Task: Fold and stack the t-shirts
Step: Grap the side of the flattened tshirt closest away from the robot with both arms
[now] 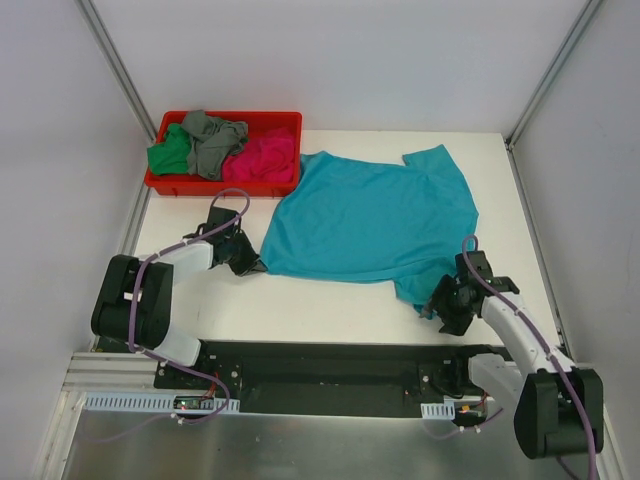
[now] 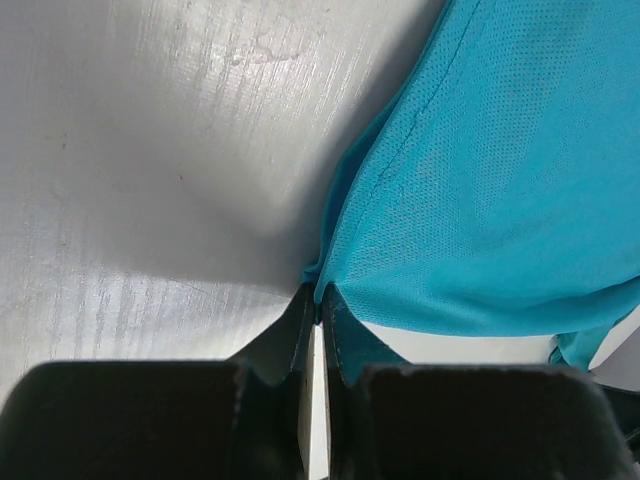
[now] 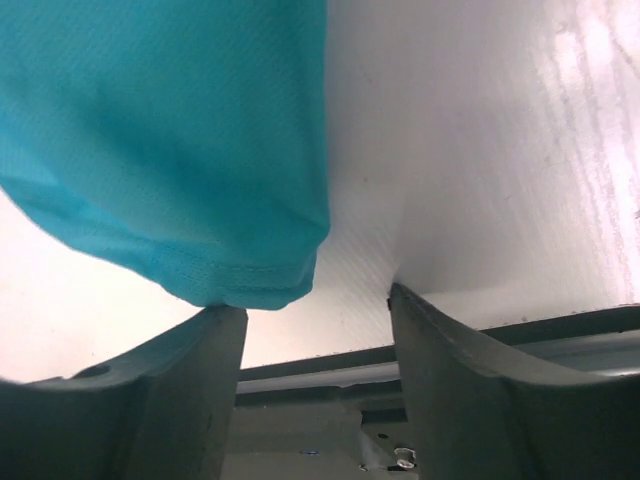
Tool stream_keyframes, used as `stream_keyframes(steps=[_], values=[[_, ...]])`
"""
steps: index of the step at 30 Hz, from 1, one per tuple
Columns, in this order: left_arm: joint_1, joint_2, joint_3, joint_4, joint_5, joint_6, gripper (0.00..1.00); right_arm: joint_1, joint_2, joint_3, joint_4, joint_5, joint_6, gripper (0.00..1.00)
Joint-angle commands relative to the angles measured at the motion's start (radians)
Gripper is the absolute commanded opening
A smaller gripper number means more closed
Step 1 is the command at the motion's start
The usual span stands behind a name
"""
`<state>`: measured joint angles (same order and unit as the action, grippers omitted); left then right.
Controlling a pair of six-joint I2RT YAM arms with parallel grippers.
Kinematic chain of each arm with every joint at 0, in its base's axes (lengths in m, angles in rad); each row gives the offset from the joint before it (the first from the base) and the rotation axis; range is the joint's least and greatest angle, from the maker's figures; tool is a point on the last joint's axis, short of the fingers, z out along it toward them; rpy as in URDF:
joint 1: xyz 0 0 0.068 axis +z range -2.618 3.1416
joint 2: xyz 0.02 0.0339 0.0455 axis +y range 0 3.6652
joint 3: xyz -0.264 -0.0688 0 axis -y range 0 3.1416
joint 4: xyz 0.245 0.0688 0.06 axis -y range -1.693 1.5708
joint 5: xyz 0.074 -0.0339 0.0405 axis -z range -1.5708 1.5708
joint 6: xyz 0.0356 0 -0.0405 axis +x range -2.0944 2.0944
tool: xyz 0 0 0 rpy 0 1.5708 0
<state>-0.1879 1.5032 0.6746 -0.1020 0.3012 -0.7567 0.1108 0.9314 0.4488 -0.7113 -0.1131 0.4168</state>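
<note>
A teal t-shirt [image 1: 370, 215] lies spread flat on the white table. My left gripper [image 1: 250, 262] is shut on its near left corner; the left wrist view shows the jaws [image 2: 320, 305] pinching the cloth edge [image 2: 480, 190]. My right gripper [image 1: 440, 303] is open at the shirt's near right corner; in the right wrist view the teal hem [image 3: 190, 170] hangs just over the left finger [image 3: 180, 370], with the gripper [image 3: 315, 300] gaping empty. Green [image 1: 168, 155], grey [image 1: 212, 140] and magenta-pink [image 1: 262, 158] shirts lie crumpled in the red bin.
The red plastic bin [image 1: 220, 187] stands at the table's back left, just beyond the left gripper. White walls enclose the table on three sides. A black mounting rail [image 1: 320, 365] runs along the near edge between the arm bases.
</note>
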Motion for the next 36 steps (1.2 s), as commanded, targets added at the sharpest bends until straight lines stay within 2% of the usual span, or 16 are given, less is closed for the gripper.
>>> stream_keyframes(steps=[1, 8, 18, 22, 24, 26, 28, 31, 36], values=[[0.004, -0.038, -0.015, -0.004, -0.027, -0.012, 0.0, -0.003, 0.098, 0.037, 0.113, 0.013, 0.01, 0.58], [0.004, -0.049, -0.01, -0.004, -0.024, -0.006, 0.0, -0.003, 0.208, 0.048, 0.223, 0.055, -0.053, 0.52], [0.004, -0.034, -0.001, -0.004, -0.005, 0.002, 0.0, 0.007, 0.328, 0.114, 0.306, 0.013, -0.2, 0.43], [0.004, -0.031, 0.002, -0.004, -0.007, 0.0, 0.0, 0.015, 0.336, 0.129, 0.303, 0.024, -0.223, 0.32], [0.004, -0.029, 0.002, -0.004, -0.007, 0.0, 0.0, 0.013, 0.342, 0.14, 0.288, 0.017, -0.236, 0.2], [0.004, -0.037, 0.0, -0.005, -0.001, 0.0, 0.0, 0.015, 0.331, 0.152, 0.248, -0.017, -0.242, 0.08], [0.004, -0.052, -0.01, -0.01, 0.009, -0.001, 0.0, 0.021, 0.295, 0.177, 0.134, -0.025, -0.222, 0.02], [0.004, -0.101, -0.035, -0.044, 0.004, -0.009, 0.0, 0.02, 0.163, 0.202, -0.07, 0.007, -0.162, 0.02], [0.004, -0.216, -0.113, -0.088, 0.004, -0.03, 0.0, 0.018, -0.073, 0.215, -0.285, 0.058, -0.112, 0.05]])
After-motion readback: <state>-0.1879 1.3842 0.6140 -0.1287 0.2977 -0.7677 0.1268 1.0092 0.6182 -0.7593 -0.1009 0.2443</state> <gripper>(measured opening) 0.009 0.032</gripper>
